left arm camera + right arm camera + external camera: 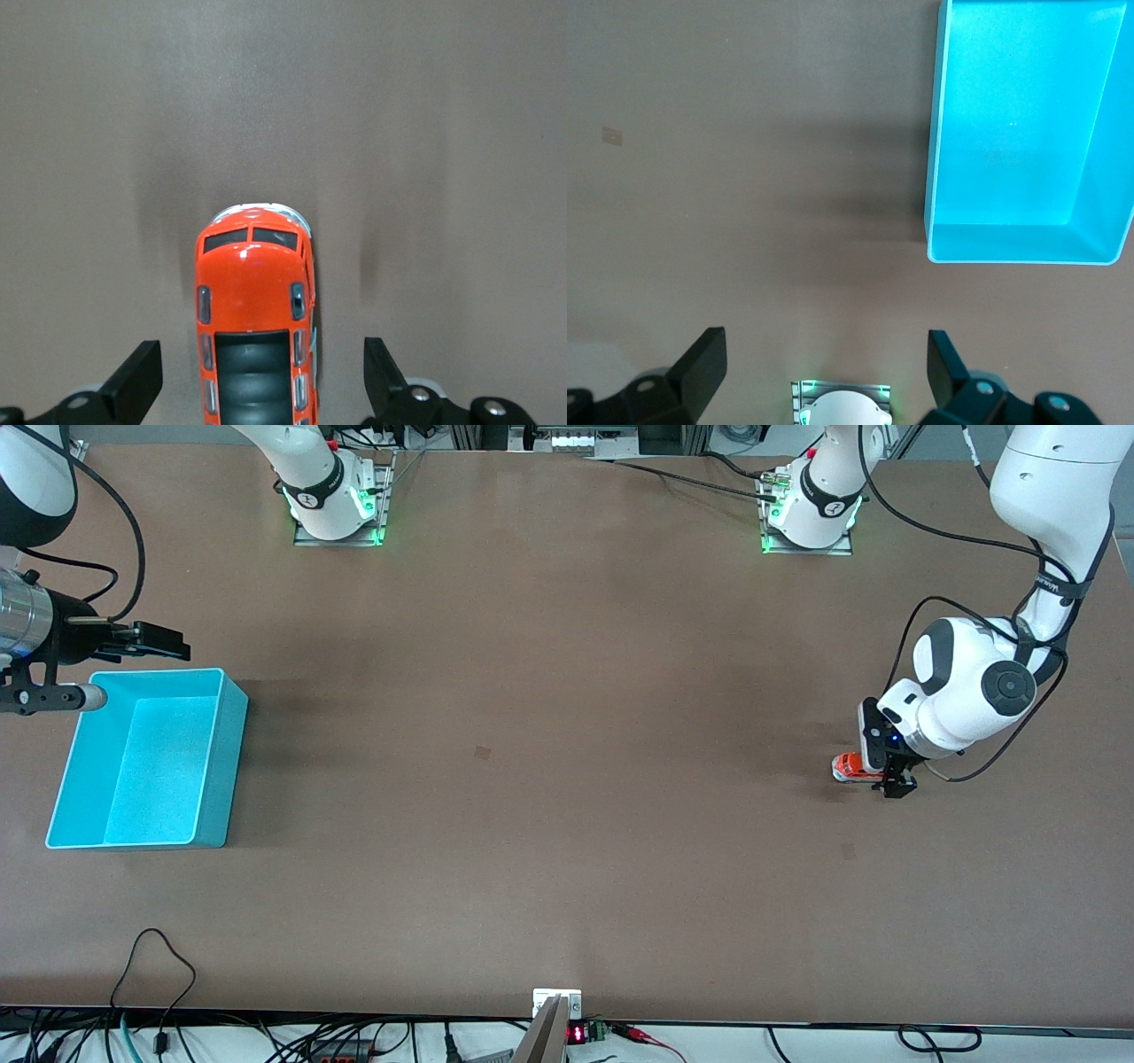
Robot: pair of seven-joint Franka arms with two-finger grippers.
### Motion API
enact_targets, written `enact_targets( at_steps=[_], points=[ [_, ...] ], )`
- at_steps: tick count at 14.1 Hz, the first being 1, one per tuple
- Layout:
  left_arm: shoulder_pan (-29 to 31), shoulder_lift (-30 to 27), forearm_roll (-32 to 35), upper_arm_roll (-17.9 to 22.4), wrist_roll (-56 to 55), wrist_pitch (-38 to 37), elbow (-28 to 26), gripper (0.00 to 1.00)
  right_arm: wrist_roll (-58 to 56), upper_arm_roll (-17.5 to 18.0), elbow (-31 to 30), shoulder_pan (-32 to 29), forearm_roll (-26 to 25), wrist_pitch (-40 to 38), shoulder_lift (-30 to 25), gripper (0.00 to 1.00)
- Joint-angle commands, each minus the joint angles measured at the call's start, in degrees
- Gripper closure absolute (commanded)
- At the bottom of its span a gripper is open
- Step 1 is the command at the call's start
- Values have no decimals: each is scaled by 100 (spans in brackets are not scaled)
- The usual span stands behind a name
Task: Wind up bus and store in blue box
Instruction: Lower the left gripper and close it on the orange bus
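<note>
Front view shows us the broad brown tabletop (567, 779) first, with both arm bases along its upper edge. Next in size is the blue box (142, 757), sitting empty at the right arm's end of the tabletop with its mouth facing up, so we judge it ready to receive the toy from above. The right claw (164, 640) hangs over the tabletop just beside the box's upper rim; its wrist view shows the fingers spread wide with nothing between them, and this arm waits. At the left arm's end, well apart from the box, the left claw (895, 775) is low over the bus (849, 766). From the left wrist view we see the bus (255, 328) standing on its wheels, its roof facing the camera, lying lengthwise between the two released fingers (133, 381), which flank its sides without touching. We read that straddling pose as lining up a sideways pinch, the first step toward moving the bus into the box.
</note>
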Motion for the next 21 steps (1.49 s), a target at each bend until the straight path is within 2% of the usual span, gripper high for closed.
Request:
enact_targets(
  at_steps=[1, 2, 3, 6, 11, 14, 21],
  points=[
    [80, -61, 81, -43, 88, 261, -110, 8, 54, -6, 13, 27, 32, -114, -61, 0],
    [88, -34, 90, -43, 88, 331, -119, 14, 54, -6, 13, 18, 32, -123, -61, 0],
    [88, -34, 81, -43, 88, 358, -128, 37, 54, -6, 13, 9, 32, -131, -61, 0],
    [97, -43, 72, -43, 88, 455, -172, 53, 54, -6, 13, 18, 32, -140, -61, 0],
    [123, -52, 81, -43, 80, 420, -163, 62, 45, -6, 13, 18, 32, -140, -61, 0],
    [158, 45, 90, -43, 132, 376, -154, 64, 45, -6, 13, 9, 32, -140, -61, 0],
    [860, 422, 90, -43, 966, 376, -58, 65, 45, -6, 13, 1, 41, -184, -61, 0]
  ],
)
